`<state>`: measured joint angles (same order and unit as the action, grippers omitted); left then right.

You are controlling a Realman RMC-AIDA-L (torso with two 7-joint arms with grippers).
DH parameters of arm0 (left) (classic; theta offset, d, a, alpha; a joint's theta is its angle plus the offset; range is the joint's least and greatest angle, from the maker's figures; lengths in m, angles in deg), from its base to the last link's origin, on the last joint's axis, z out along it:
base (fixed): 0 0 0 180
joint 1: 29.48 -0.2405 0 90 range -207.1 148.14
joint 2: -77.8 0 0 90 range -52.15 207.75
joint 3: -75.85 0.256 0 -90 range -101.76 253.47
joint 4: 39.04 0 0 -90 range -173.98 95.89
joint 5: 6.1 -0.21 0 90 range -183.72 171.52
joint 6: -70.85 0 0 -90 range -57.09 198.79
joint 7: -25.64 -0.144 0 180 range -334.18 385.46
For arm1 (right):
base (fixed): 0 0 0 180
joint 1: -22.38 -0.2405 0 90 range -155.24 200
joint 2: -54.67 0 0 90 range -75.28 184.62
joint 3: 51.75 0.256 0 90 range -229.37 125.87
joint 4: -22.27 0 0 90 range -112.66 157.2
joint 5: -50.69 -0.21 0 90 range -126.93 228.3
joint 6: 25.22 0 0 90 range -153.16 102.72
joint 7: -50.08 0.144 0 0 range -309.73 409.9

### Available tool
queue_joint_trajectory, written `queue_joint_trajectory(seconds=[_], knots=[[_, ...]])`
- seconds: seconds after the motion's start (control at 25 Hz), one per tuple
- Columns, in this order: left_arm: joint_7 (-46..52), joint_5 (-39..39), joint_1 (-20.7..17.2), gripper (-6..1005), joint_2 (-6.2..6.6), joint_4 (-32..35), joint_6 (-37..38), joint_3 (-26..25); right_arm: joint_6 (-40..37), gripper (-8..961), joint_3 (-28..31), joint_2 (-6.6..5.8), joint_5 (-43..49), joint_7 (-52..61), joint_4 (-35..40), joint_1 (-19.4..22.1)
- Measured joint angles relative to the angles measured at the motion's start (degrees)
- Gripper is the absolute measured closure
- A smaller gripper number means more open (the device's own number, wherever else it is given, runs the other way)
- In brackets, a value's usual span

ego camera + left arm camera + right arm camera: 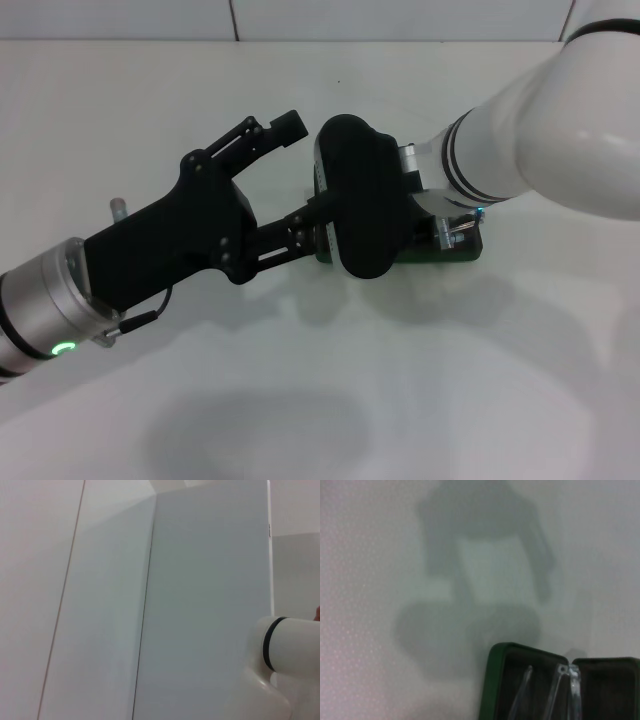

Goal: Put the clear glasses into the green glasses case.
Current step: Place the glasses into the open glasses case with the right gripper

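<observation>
While both arms crowd together over the middle of the white worktop (pixel 330 400), the dark green hard clamshell glasses case (pixel 462 257) lies open beneath them, mostly hidden in the head view by the right arm's bulky black wrist housing. Only a strip of its green shell shows at about four o'clock from that housing. The right wrist view looks into the case (pixel 492 680): its lining is dark, and the clear plastic glasses (pixel 565 690) sit inside, thin transparent arms slanting across the interior. The left tool (pixel 305 170), black with long linked fingers, reaches in from eight o'clock, its fingers spread wide, one near the top of the housing and the other passing low towards the case. The right tool is hidden under its own wrist, so I cannot tell its state.
</observation>
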<state>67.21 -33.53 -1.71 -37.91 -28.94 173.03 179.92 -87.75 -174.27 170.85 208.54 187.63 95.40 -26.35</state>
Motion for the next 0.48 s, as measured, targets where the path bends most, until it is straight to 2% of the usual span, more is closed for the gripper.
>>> queue_joint_trajectory(seconds=[0.2, 0.44, 0.48], knots=[[0.00, -0.05, 0.30, 126, 0.14, 0.00, 0.01, 0.00, -0.04, 741, -0.10, 0.00, 0.00, 0.00, 0.33, 0.30], [-0.01, -0.22, 0.35, 126, 0.14, -0.01, 0.19, 0.01, -0.46, 586, 0.30, -0.01, 0.21, -0.02, 3.29, 1.85], [-0.01, -0.23, 0.31, 126, 0.14, 0.02, 0.23, 0.00, -0.63, 586, 0.34, -0.03, 0.28, -0.04, 4.01, 2.24]])
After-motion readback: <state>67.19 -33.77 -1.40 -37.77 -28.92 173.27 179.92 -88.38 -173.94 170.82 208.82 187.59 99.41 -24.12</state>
